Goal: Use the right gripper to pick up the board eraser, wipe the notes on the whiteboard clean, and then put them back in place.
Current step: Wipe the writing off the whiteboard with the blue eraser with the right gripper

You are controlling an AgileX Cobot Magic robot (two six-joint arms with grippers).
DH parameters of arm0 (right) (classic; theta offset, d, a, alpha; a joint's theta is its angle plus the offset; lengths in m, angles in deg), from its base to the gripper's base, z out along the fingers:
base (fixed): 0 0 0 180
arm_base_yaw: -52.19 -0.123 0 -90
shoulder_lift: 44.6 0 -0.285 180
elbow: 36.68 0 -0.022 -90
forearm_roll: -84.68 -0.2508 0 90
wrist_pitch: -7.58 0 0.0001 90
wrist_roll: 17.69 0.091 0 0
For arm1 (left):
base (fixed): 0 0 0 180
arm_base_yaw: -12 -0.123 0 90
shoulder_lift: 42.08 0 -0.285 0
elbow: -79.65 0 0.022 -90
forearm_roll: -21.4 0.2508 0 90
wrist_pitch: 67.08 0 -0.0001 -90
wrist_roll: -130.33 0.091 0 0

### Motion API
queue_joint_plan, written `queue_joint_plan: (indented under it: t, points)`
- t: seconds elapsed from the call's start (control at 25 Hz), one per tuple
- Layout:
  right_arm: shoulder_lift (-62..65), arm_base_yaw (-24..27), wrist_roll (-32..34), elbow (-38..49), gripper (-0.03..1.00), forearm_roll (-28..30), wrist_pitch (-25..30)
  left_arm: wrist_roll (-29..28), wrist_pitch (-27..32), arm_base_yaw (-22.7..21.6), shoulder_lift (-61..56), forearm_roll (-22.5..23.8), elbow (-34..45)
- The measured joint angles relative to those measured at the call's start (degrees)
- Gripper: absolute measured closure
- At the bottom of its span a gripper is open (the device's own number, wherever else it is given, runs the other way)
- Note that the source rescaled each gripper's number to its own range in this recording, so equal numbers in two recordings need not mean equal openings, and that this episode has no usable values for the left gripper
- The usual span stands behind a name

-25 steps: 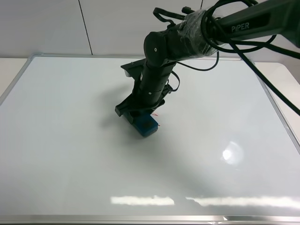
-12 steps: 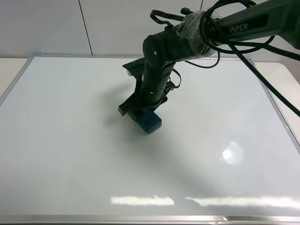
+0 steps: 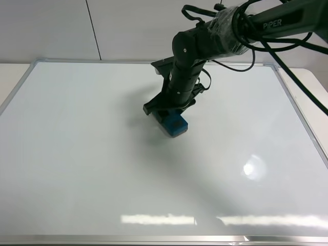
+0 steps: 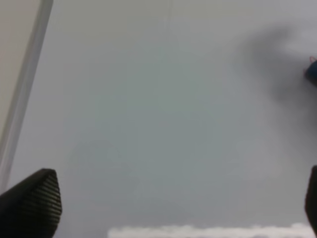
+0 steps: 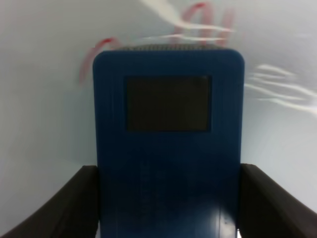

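My right gripper is shut on the teal-blue board eraser and presses it flat on the whiteboard, a little above the board's middle. In the right wrist view the eraser sits between the two fingers, with smeared red notes showing just past its far end on the board. In the exterior view the notes are hidden. My left gripper is open and empty over bare board. It does not show in the exterior view.
The board's silver frame runs along the far edge and also shows in the left wrist view. The right arm with its cables reaches in from the upper right. A grey wall stands behind the board.
My right gripper has slid the eraser to the right and slightly toward the far edge. The red line that showed beside the eraser a second ago no longer shows in the exterior view.
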Motion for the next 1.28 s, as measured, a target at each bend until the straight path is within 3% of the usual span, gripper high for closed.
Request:
queue_joint_plan:
  t: [0.32, 0.52, 0.96, 1.28]
  points:
    - [0.0, 8.0, 0.0, -0.1, 0.92, -0.4, -1.0, 0.0, 0.0, 0.0, 0.0, 0.0, 0.0]
    - [0.0, 8.3, -0.8, -0.1, 0.92, -0.4, -1.0, 0.0, 0.0, 0.0, 0.0, 0.0, 0.0]
    - [0.0, -3.0, -3.1, -0.1, 0.92, 0.4, -0.8, 0.0, 0.0, 0.0, 0.0, 0.0, 0.0]
    - [-0.1, -9.6, -4.8, -0.1, 0.92, 0.1, 3.2, 0.0, 0.0, 0.0, 0.0, 0.0, 0.0]
